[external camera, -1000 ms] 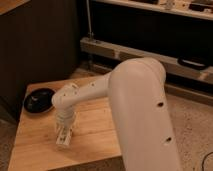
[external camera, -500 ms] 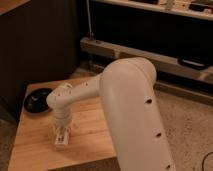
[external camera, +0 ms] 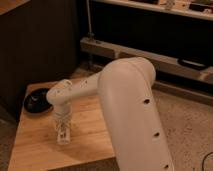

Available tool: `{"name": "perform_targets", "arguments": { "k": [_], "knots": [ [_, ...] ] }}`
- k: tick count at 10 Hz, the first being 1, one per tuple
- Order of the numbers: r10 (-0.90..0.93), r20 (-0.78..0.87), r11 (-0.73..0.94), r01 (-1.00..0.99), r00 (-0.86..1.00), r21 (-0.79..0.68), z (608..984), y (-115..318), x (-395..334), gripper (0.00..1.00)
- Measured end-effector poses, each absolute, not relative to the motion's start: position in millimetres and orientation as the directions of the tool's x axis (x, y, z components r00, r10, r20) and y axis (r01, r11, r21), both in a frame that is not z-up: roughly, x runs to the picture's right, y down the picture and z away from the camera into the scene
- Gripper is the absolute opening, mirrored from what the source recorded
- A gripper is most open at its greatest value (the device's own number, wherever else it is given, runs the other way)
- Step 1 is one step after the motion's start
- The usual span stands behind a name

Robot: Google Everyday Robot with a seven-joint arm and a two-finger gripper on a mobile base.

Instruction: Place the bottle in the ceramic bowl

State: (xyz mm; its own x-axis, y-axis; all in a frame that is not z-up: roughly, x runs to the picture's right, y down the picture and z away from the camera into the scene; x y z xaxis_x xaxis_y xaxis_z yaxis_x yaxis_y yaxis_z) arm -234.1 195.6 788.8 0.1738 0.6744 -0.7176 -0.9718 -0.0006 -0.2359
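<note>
— On the surface (external camera: 85, 142), where is the bottle (external camera: 64, 140) lying?
— Under my tool (external camera: 62, 130), apart from the bowl (external camera: 36, 102); I cannot tell if it's gripping. I'm planning a straight lift before swinging over.

Jaws down at the bottle (external camera: 64, 137) — near the ceramic bowl (external camera: 36, 102).

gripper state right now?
Gripper: down at the wooden table, apart from the ceramic bowl. Closed; cannot be told whether it is holding anything.
</note>
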Motion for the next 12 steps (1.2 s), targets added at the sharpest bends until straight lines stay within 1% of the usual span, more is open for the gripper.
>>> {"name": "perform_targets", "arguments": {
  "k": [3,7,10,12],
  "knots": [
    [0.690,-0.702,0.016,-0.972,0.179,-0.233,791,173,-232,0.00],
    [0.746,-0.641,0.035,-0.972,0.180,-0.233,774,116,-233,0.00],
    [0.769,-0.606,0.057,-0.966,0.204,-0.252,776,92,-259,0.00],
    [0.777,-0.592,0.054,-0.960,0.213,-0.275,783,77,-271,0.00]
  ]
}}
